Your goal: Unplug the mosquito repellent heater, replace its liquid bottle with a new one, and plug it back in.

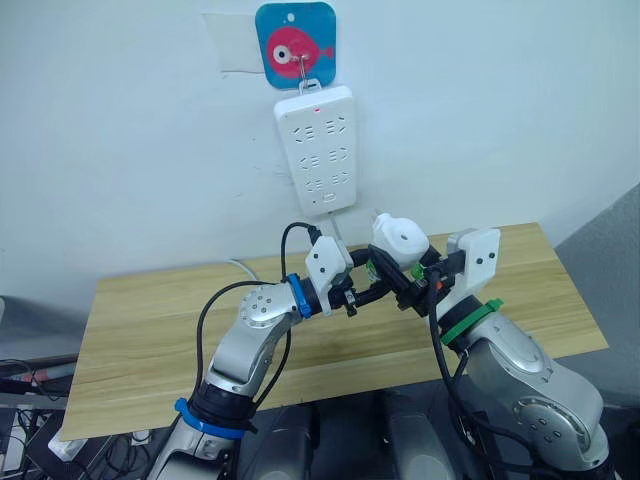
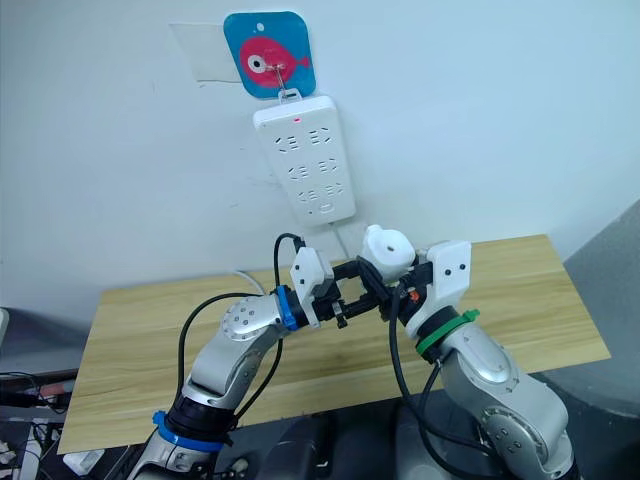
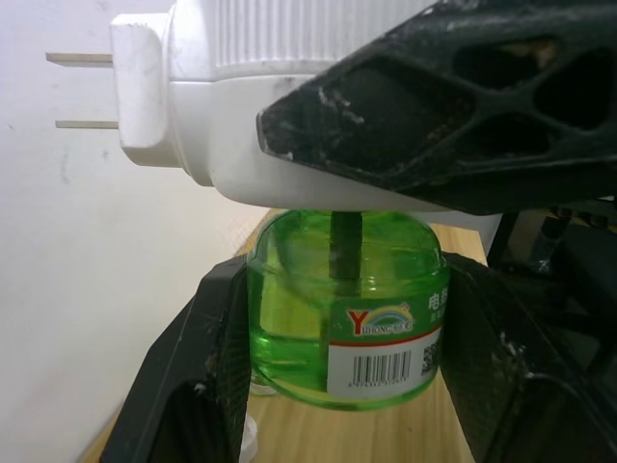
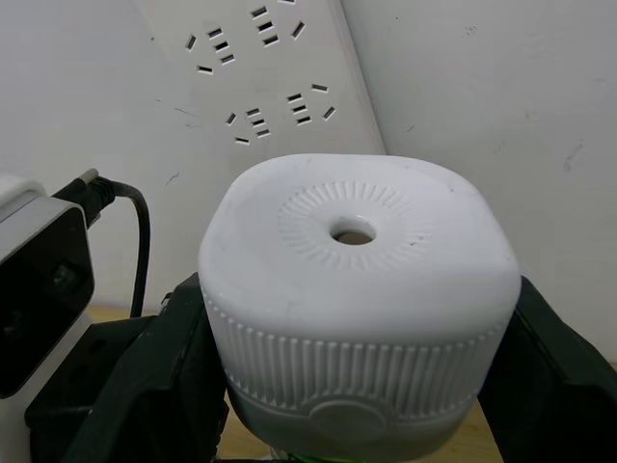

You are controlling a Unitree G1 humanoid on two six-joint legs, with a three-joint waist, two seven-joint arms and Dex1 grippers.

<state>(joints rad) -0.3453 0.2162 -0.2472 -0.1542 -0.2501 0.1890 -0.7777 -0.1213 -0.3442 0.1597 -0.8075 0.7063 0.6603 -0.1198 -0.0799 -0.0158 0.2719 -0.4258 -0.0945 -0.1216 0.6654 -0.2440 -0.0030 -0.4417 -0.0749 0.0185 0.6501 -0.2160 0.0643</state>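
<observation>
The mosquito repellent heater point(image 1: 398, 238) is a white rounded unit with a round vent hole point(image 4: 354, 231) and two metal prongs point(image 3: 82, 92). It hangs in the air above the wooden table, below the power strip. My right gripper point(image 4: 357, 410) is closing on its ribbed sides. Under the heater sits the green liquid bottle point(image 3: 347, 318), its wick running up into the unit. My left gripper point(image 1: 385, 282) is shut on this bottle, one black finger point(image 3: 198, 386) on each side. The two grippers meet over the table's middle.
A long white power strip point(image 1: 320, 150) hangs on the wall from a blue fish hook plaque point(image 1: 295, 45), red light on, all sockets free. Its cable drops behind the arms. The wooden table point(image 1: 150, 330) stretches out to both sides.
</observation>
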